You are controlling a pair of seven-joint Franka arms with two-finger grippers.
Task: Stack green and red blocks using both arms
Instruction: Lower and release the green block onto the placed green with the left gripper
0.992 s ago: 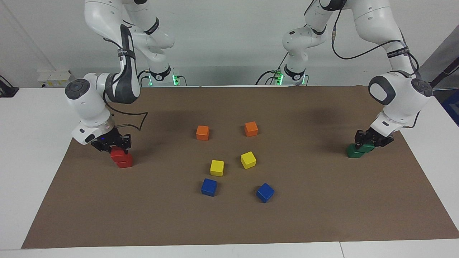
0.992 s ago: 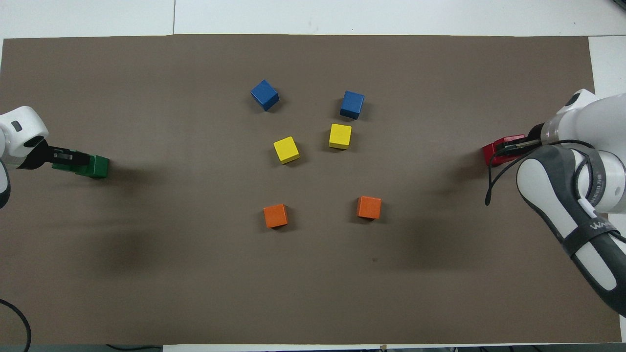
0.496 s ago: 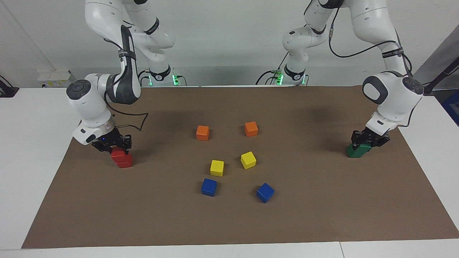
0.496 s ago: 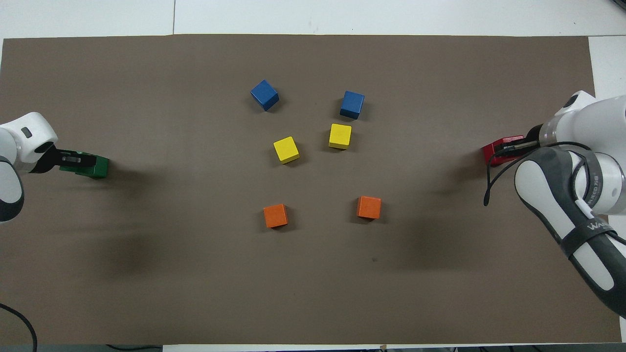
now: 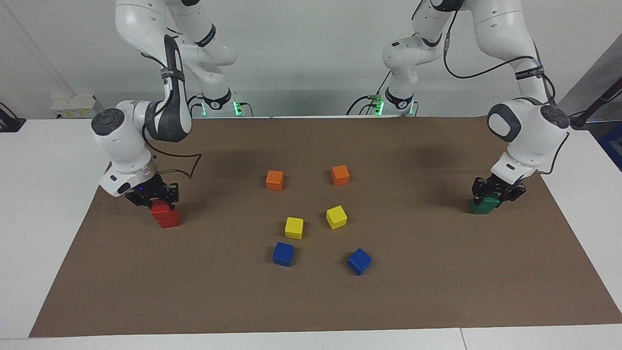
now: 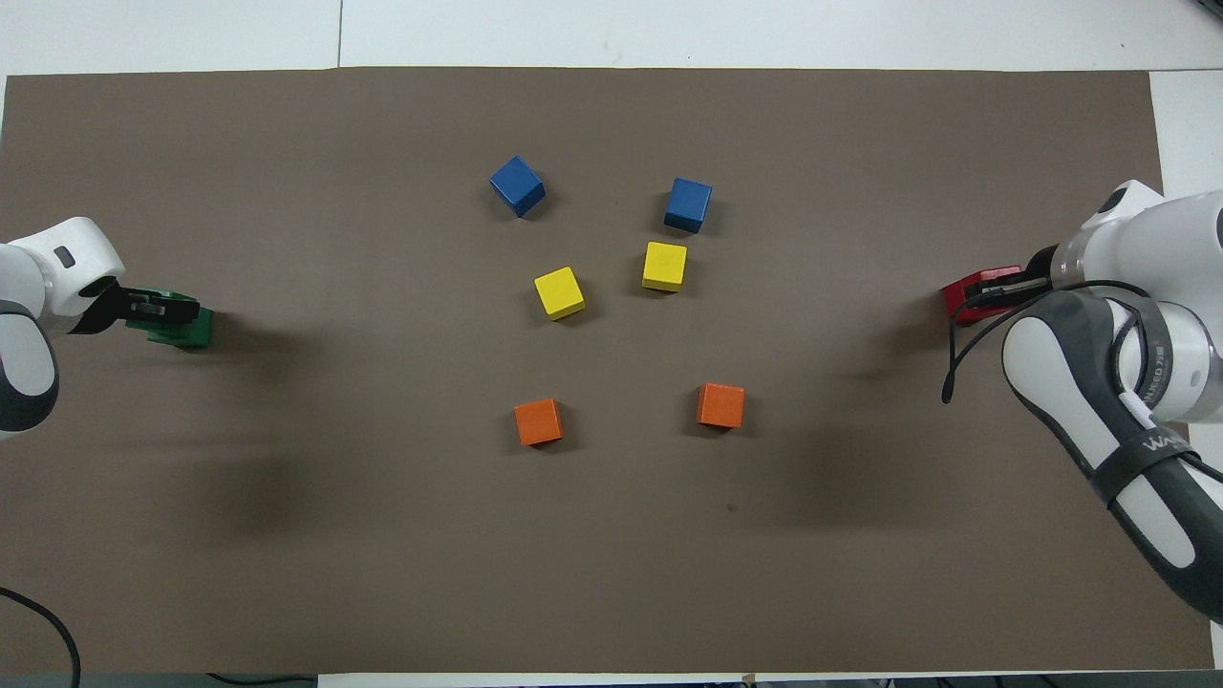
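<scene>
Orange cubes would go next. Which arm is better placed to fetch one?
Neither clearly. The left gripper is on the green stack, the right gripper on the red stack, and the orange cubes sit midway, one toward each arm's end.

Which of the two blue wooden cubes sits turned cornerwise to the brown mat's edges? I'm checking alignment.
The blue wooden cube toward the left arm's end; the other blue cube, beside a yellow cube, lies nearly square to the mat.
</scene>
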